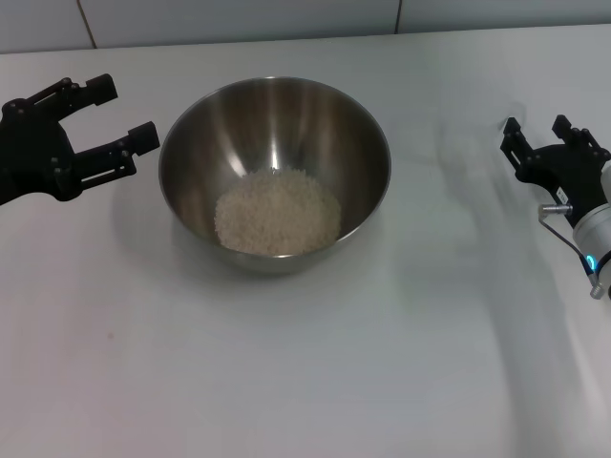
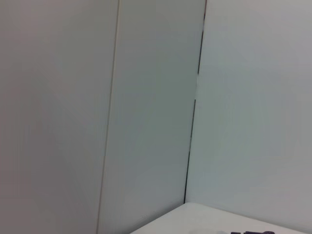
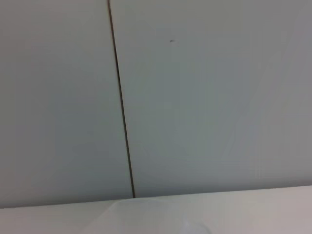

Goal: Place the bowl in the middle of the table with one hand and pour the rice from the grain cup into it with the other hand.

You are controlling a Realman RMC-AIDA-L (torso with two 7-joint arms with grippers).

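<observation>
The steel bowl (image 1: 275,172) stands mid-table in the head view, with a pale heap of rice (image 1: 278,212) on its bottom. My left gripper (image 1: 126,111) hovers just to the left of the bowl's rim, open and empty. At the right side, my right gripper (image 1: 535,129) is open and points toward the back of the table. A faint translucent shape just left of its fingertips looks like the grain cup (image 1: 480,129); it is hard to make out and seems apart from the fingers. Neither wrist view shows the bowl.
The white table (image 1: 305,382) stretches bare in front of the bowl. A tiled wall (image 2: 146,97) rises behind the table's back edge, and both wrist views face it. A pale curved outline (image 3: 156,219) lies low in the right wrist view.
</observation>
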